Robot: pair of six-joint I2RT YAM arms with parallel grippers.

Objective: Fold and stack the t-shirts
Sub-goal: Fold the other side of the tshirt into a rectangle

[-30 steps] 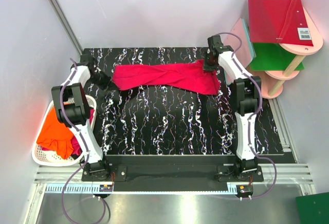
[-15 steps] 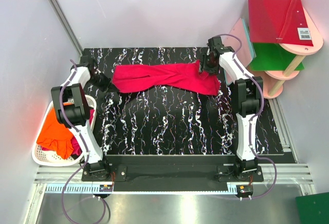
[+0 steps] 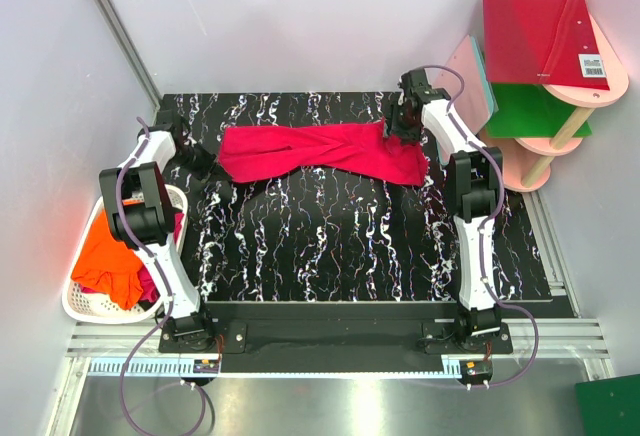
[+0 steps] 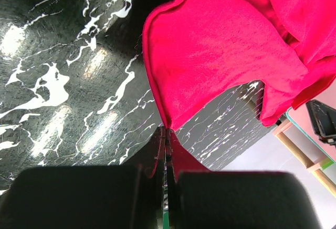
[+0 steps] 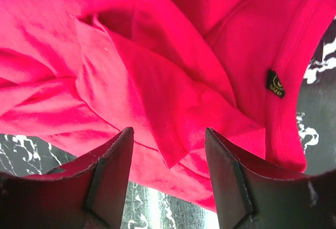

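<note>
At the tabletop's [image 3: 330,246] 8 o'clock, a white basket [image 3: 75,306] holds the orange t-shirt [image 3: 105,256]. The left gripper [image 4: 166,134] is pressed together on the left edge of the crimson t-shirt [image 3: 320,151], pinching a fold of cloth. That shirt lies stretched across the tabletop's 12 o'clock part. At its 3 o'clock end the right gripper [image 5: 168,139] is spread wide over the cloth; contact cannot be told.

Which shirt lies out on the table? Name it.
The crimson shirt, stretched across the black table; the orange shirt sits bunched in the white basket.
</note>
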